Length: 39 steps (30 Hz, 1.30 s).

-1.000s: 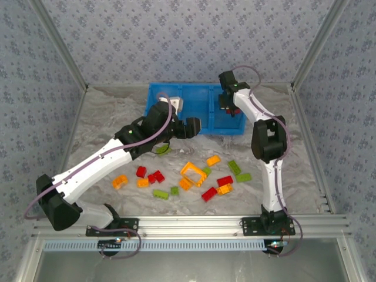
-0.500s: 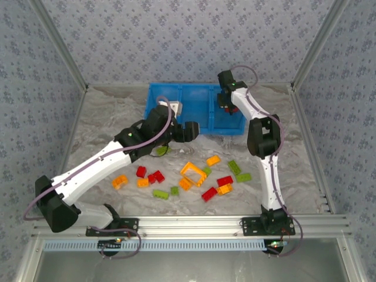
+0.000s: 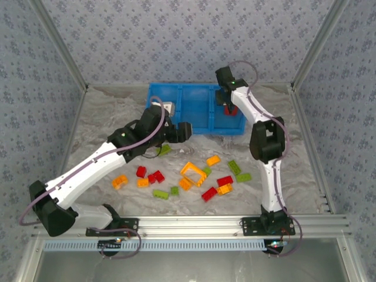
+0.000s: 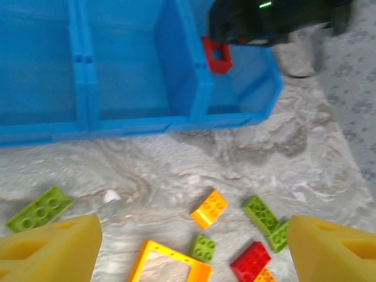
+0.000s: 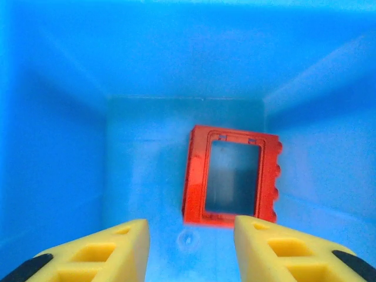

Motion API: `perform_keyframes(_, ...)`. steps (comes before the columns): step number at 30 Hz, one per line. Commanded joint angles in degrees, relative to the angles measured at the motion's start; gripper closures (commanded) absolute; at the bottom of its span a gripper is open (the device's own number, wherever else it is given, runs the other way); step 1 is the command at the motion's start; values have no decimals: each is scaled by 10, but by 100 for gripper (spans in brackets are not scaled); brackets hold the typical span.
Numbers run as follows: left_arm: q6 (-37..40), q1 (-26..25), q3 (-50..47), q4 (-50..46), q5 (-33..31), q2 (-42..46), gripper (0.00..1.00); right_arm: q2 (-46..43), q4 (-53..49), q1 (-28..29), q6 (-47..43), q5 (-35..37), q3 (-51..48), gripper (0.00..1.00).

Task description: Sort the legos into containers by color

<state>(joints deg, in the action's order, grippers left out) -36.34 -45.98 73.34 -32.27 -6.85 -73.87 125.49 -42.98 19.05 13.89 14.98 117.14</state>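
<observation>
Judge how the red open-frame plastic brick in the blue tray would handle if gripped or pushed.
The red open-frame plastic brick looks rigid and should probably hold shape when pinched. Mostly hollow, it is likely light. Its thin bars may twist in a grip; square corners suggest sliding, not rolling.

No words, numbers, labels or signs can be read on anything here, near the hands or far.

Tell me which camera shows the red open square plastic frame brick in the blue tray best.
Right wrist: the red frame brick sits centred, its whole outline clear, inside the blue tray. Left wrist shows it small, partly under the right gripper. Top external gives a tiny red speck.
</observation>
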Motion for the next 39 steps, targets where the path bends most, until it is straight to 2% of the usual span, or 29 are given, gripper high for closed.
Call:
perform_keyframes(1, 32, 35, 8, -106, 2, 0, 17, -159, 50, 36, -1, 31, -80, 55)
perform_keyframes(3, 68, 58, -5, -135, 11, -17, 16, -251, 97, 67, 7, 33, -183, 52)
perform_keyframes(7, 138, 94, -19, -160, 41, -77, 16, -432, 213, 149, 26, -19, -399, 48)
perform_keyframes(11, 203, 114, -8, -168, 34, -153, 19, -599, 327, 279, 28, -51, -620, 41)
perform_keyframes(13, 241, 116, 5, -174, 19, -195, 19, -661, 367, 345, 29, -50, -695, 38)
perform_keyframes(16, 286, 120, 27, -181, -5, -256, 19, -726, 375, 423, 45, -22, -762, 35)
perform_keyframes(20, 330, 123, 38, -158, -4, -296, 19, -760, 364, 503, 73, 30, -799, 32)
perform_keyframes(24, 342, 132, 47, -143, 16, -319, 19, -750, 348, 535, 96, 63, -800, 32)
perform_keyframes(29, 354, 142, 53, -130, 21, -341, 20, -729, 349, 544, 107, 64, -792, 32)
perform_keyframes(35, 362, 143, 49, -120, 36, -365, 30, -723, 345, 546, 118, 75, -789, 33)
perform_keyframes(39, 361, 143, 46, -116, 38, -375, 40, -722, 341, 546, 119, 79, -789, 33)
